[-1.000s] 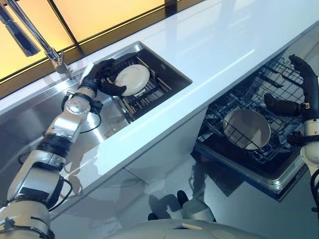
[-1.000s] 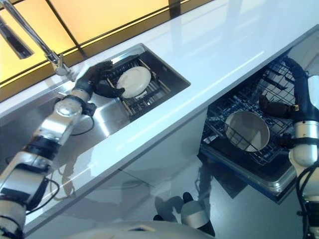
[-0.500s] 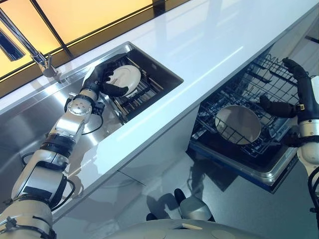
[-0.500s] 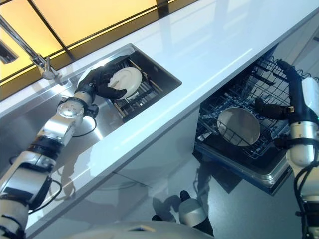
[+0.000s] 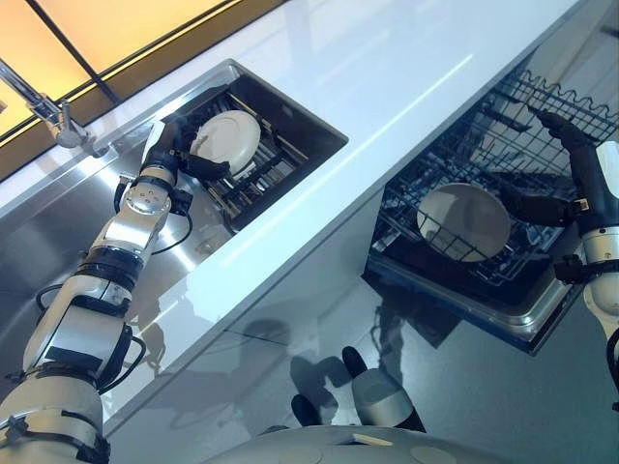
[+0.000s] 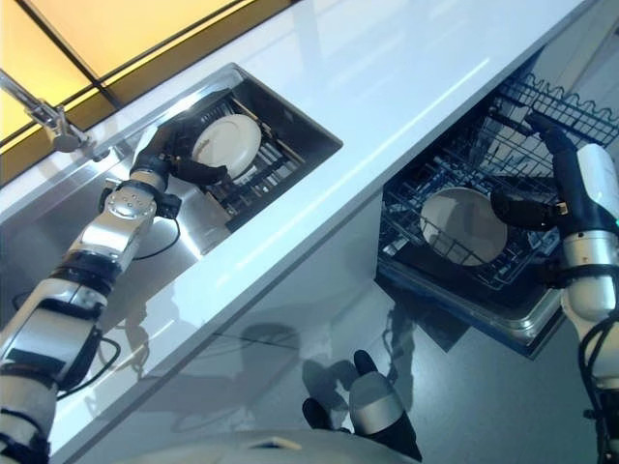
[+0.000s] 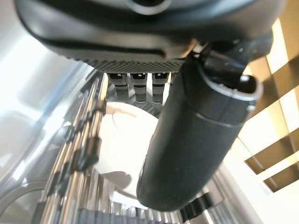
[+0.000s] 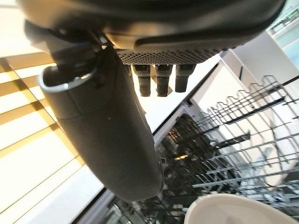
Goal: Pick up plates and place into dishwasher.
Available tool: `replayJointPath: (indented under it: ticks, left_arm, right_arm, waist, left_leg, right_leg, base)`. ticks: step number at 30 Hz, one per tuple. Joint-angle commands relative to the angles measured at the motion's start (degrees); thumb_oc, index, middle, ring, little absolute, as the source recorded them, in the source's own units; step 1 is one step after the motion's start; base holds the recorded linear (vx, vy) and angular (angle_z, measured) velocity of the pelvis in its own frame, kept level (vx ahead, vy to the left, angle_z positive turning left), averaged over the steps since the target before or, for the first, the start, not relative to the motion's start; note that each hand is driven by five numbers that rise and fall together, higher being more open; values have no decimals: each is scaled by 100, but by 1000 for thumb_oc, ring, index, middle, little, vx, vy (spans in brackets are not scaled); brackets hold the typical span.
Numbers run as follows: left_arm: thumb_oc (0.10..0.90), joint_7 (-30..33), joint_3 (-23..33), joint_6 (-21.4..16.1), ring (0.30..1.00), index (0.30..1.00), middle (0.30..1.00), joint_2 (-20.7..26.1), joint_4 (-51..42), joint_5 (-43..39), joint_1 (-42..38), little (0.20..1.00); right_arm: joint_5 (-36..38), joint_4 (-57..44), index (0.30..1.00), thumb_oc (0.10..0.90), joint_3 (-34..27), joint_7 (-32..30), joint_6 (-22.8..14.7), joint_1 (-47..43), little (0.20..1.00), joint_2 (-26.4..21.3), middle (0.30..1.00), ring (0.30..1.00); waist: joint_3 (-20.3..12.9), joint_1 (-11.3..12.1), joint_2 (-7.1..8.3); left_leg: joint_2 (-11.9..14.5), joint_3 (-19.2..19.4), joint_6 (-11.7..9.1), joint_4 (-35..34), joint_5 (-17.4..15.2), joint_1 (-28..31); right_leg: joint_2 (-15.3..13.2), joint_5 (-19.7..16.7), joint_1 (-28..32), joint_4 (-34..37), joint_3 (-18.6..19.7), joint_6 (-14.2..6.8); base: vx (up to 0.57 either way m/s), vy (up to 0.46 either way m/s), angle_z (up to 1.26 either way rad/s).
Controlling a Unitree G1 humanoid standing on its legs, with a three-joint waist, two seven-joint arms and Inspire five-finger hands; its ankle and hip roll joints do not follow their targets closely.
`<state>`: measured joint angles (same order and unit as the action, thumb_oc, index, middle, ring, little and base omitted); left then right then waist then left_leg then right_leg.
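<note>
Since the earlier pictures the whole scene has slid across both eye views, which reads as the head camera turning, not as things moving; relative to its rack, the round white plate sits where it sat, and the left hand is still open around it.

At about ten o'clock in the left eye view, the stainless steel sink holds a dark wire drying rack, and the plate stands tilted in it. The left hand's fingers curl behind the plate's rim and its thumb crosses the front face, so the plate is between them but not yet pinched or lifted clear. The chrome tap stands close by at nine o'clock of the hand.

Across the glossy white countertop, at three o'clock, the open dishwasher's blue-grey wire basket already carries a white bowl lying nearly flat. The right hand hovers above that basket with fingers spread wide and holding nothing.

The risks, as judged: the glazed plate could slip from a thumb-and-finger pinch on lifting, or its lower edge could snag on the rack's wires and twist free. Swinging out, it could knock the tap or the sink's edge. At the basket, it could strike the bowl already there.
</note>
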<state>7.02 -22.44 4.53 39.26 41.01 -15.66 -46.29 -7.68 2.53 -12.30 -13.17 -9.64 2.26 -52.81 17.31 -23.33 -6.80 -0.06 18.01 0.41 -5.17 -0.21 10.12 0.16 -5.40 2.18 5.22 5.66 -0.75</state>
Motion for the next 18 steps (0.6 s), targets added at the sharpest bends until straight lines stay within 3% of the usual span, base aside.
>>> replayJointPath:
  ticks: [1,10,18]
  left_arm:
    - [800,478,-201,-343,900,900,900,387,182,280,-1129,900]
    - [800,728,-395,-158,900,900,900,128,351,78,-1502,900]
    - [800,1249,-442,74,900,900,900,-111,385,442,-1513,900]
  right_arm:
    - [186,-257,900,800,-130,-302,-494,-564,900,-497,900,900]
    - [144,-199,900,800,138,-582,-445,-947,900,-525,900,900]
    - [196,-151,900,800,268,-805,-407,-1099,900,-520,900,900]
  waist:
    - [-374,-13,118]
    - [-7,-167,119]
    - [215,-235,147]
  left_leg:
    - [-46,104,17,177,-123,-207]
    - [-34,257,-6,258,-130,-433]
    - [-6,364,-31,352,-141,-541]
  right_leg:
    - [-45,385,-246,-559,-284,-527]
    - [-61,398,-515,-633,-236,-538]
    - [-69,420,-619,-680,-257,-531]
  base:
    - [0,0,0]
    - [-49,-23,-4]
    - [-37,-41,-7]
